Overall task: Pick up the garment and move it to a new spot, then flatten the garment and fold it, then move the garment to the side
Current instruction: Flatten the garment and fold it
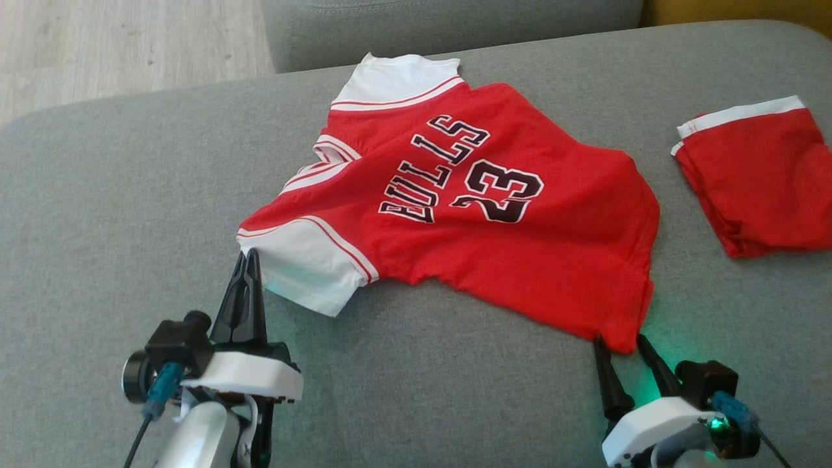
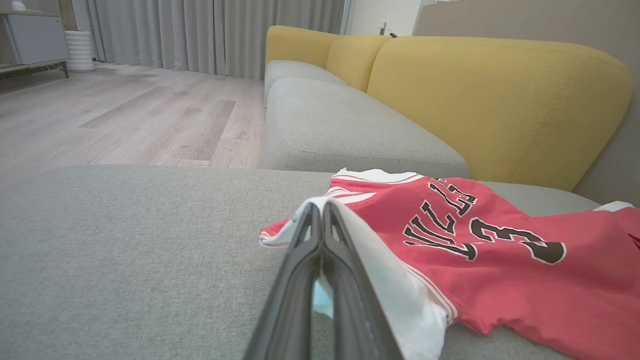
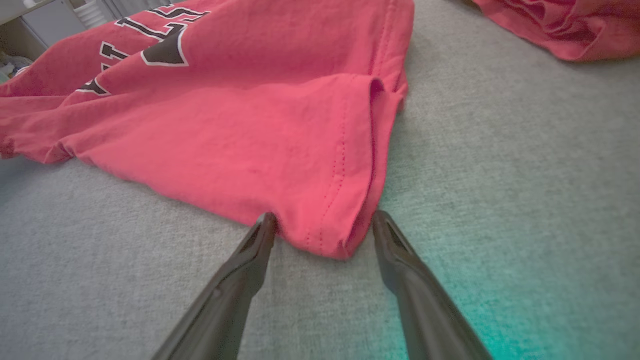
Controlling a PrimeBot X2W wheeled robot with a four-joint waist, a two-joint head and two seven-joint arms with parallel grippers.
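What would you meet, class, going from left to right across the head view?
First the left claw, then the red jersey, then the red shorts.

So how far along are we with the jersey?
Done: the jersey lies print up, mostly spread on the grey cushion, not folded. In hand: left gripper is shut on the white sleeve; right gripper is open, straddling the hem corner, not yet gripping. Left: flattening the wrinkles, folding, moving it aside.
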